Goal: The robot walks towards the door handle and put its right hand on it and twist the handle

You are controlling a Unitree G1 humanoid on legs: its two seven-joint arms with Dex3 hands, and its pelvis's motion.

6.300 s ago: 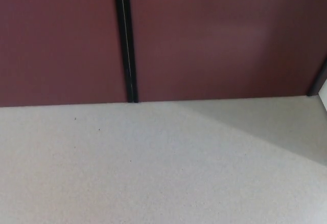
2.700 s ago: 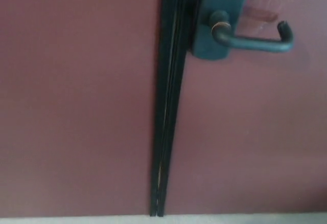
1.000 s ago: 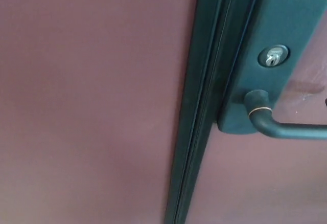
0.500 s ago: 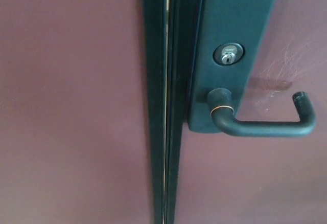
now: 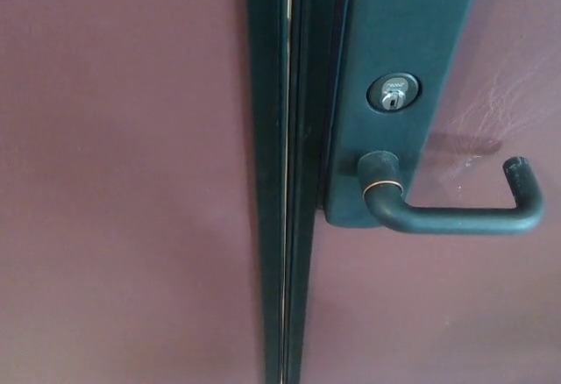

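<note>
Door handle (image 5: 456,216): I see it at the right side of the frame, a little below the middle. It is a dark lever and it lies about level. It starts at a round neck with a thin copper-coloured ring, goes to the right, and its end bends up and back toward the door near the right edge of the frame.
Handle plate (image 5: 399,77): a dark, tall plate from the top of the frame down to just under the neck of the lever. The lever comes out of its lower part.
Keyhole (image 5: 393,93): a round silver lock cylinder on the plate, directly above the neck of the lever, a bit apart from it.
Right door leaf (image 5: 456,314): dark red, it fills the right side of my view. I see pale scratch marks on it in the upper right, just above the bent end of the lever.
Left door leaf (image 5: 123,174): dark red also, plain, it fills the left half of the frame.
Door seam (image 5: 285,226): a dark vertical strip between the two leaves, from top to bottom of the frame, with a thin bright line in the gap.
Left hand: it does not show in my view, so I cannot tell its state.
Right hand: it also does not show. Nothing touches the lever.
</note>
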